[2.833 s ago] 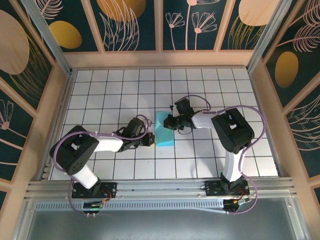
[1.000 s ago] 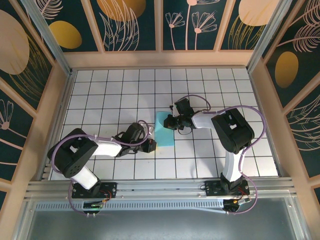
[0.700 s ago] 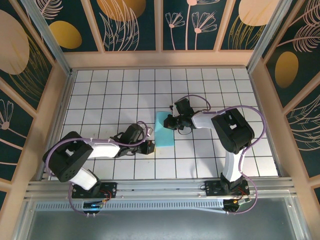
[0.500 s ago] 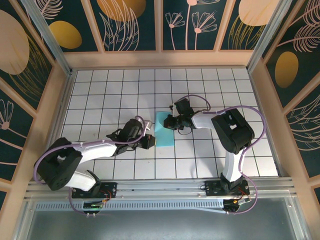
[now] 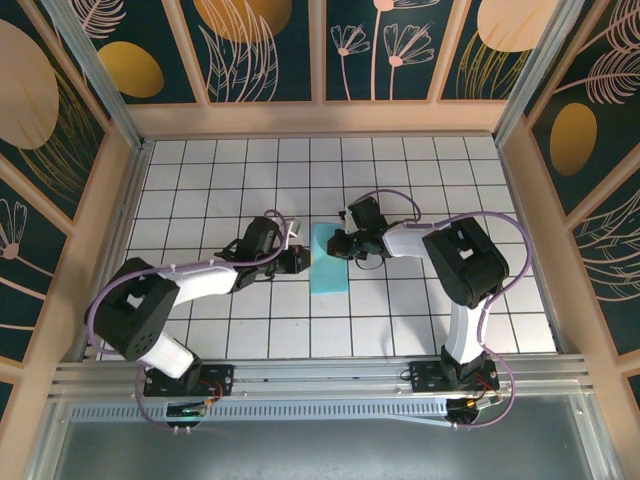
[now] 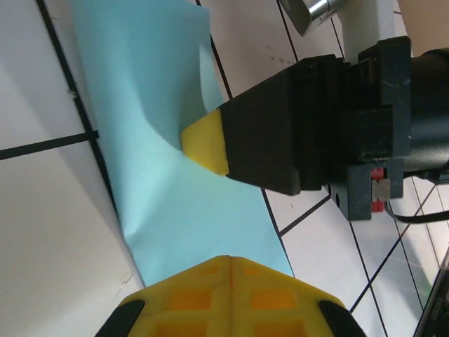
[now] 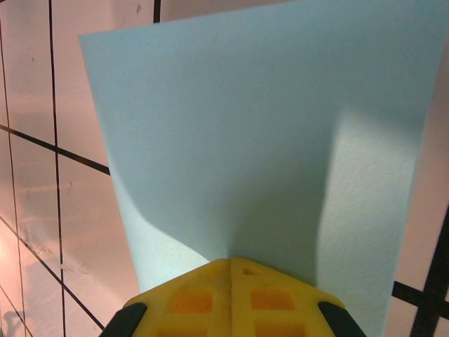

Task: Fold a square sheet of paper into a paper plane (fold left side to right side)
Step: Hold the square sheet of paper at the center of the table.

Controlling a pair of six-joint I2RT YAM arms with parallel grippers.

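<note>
- While both arms crowd the middle of the table (image 5: pixel 200 180), I'll start on the left. The left gripper (image 5: pixel 292 262) sits just beside the sheet's left edge. Its jaws look squeezed together, with nothing between them that I can make out in the left wrist view.
- In the middle, the square sheet of paper (image 5: pixel 330 268) lies on the tiles as a tall, narrow turquoise strip, so I'd guess it's already doubled over. It's mostly flat, with a raised ripple toward the far end.
- On the right, the right gripper (image 5: pixel 338 245) is over the sheet's far right part, with its yellow fingertip (image 6: pixel 203 144) touching the paper. Its jaws look closed up too. I can't tell whether a layer is nipped or it's just pressing down.
- Handling is my guess only. The sheet looks super light and floppy, it should skate on those smooth tiles, and any crease you mash in will stay. I'd pin it with one tip and take a free long edge or corner with the other, not the middle.
- Count: one sheet, two grippers, one table.
</note>
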